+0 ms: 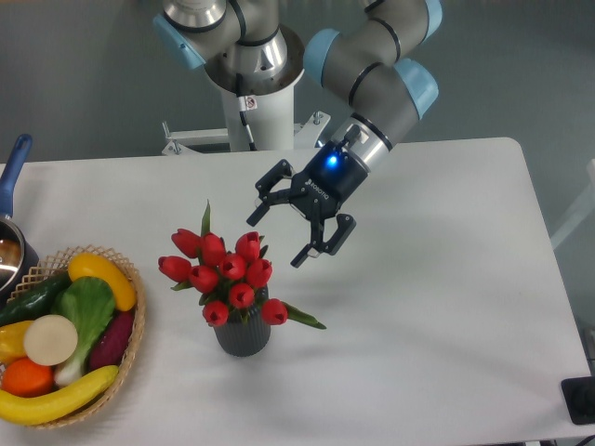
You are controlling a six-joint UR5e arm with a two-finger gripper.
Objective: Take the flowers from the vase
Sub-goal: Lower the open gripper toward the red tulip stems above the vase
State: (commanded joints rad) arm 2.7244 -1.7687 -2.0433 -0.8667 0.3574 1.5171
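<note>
The flowers (226, 275), a bunch of red tulip buds with green leaves, stand in the vase (243, 336), a small dark grey ribbed cylinder on the white table. My gripper (276, 240) hangs open just up and to the right of the bunch, tilted toward it, with a blue light on its body. Its fingers are spread wide and hold nothing. One fingertip (253, 219) is close above the topmost buds, apart from them. The lower stems are hidden inside the vase.
A woven basket (130, 346) of vegetables and fruit sits at the left edge of the table (437, 307). A pot with a blue handle (11, 177) is at the far left. The arm's base column (260, 111) stands behind the table.
</note>
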